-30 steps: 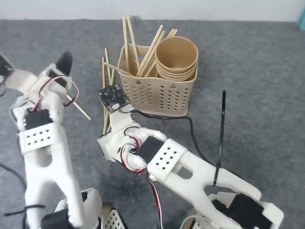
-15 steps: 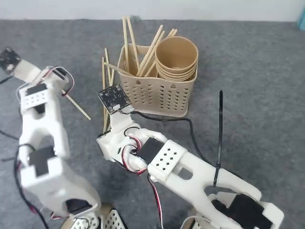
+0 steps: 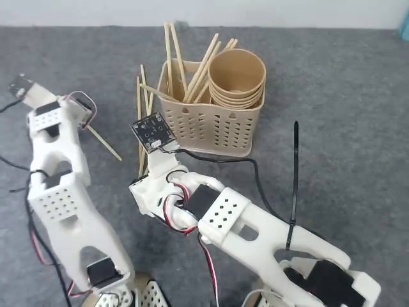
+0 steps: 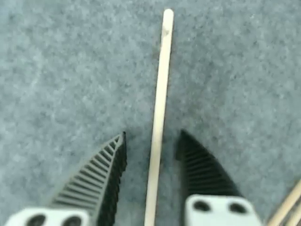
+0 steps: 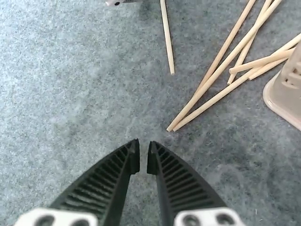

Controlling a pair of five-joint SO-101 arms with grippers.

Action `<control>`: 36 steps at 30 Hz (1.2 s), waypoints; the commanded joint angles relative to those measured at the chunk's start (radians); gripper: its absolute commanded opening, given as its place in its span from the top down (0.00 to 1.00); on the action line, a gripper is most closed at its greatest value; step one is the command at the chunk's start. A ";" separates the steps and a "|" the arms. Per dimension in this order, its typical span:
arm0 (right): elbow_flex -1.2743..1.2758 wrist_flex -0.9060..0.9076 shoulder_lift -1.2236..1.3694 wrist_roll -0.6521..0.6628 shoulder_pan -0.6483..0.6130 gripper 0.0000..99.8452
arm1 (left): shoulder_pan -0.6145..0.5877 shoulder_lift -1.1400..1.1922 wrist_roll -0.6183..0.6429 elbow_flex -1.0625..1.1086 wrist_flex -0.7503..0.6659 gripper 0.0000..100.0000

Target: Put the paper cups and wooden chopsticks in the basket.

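— While the left pincer sits low over the grey tabletop, how do its fingers stand?

— Apart, one on each side of a lone wooden chopstick that lies flat on the tabletop. The stick runs along the gap between them, and I can't tell whether either finger touches it.

— And the right pincer?

— Drawn together, tips almost meeting, with nothing between them. It hangs over bare tabletop, near the ends of a loose bundle of chopsticks that fans out just beside the basket.

— What sits in the basket?

— In the high view, a nested stack of paper cups fills its right half. Several chopsticks stand tilted in the left half, poking well above the rim.

— Where is the lone stick relative to the rest?

— Apart from the basket, to the left of the loose bundle in the high view, partly under the left arm's wrist.

— Any writing to read?

— The small camera board on the right arm's wrist carries marks too small to make out. A thin black strip runs alongside that arm; I can't tell whether it lies flat.
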 commanded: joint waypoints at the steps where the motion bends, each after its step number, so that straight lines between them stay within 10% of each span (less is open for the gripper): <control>1: -0.009 -0.022 -0.059 0.014 0.021 0.95 | -0.006 0.023 0.006 -0.108 0.043 0.99; 14: -0.009 -0.022 -0.059 0.014 0.021 0.95 | -0.008 0.006 0.006 -0.131 0.129 0.99; 23: -0.009 -0.022 -0.059 0.014 0.021 0.95 | 0.002 -0.413 0.005 -0.056 0.328 0.99; 36: -0.009 -0.022 -0.059 0.014 0.021 0.95 | 0.147 -1.106 0.002 0.433 -0.011 0.99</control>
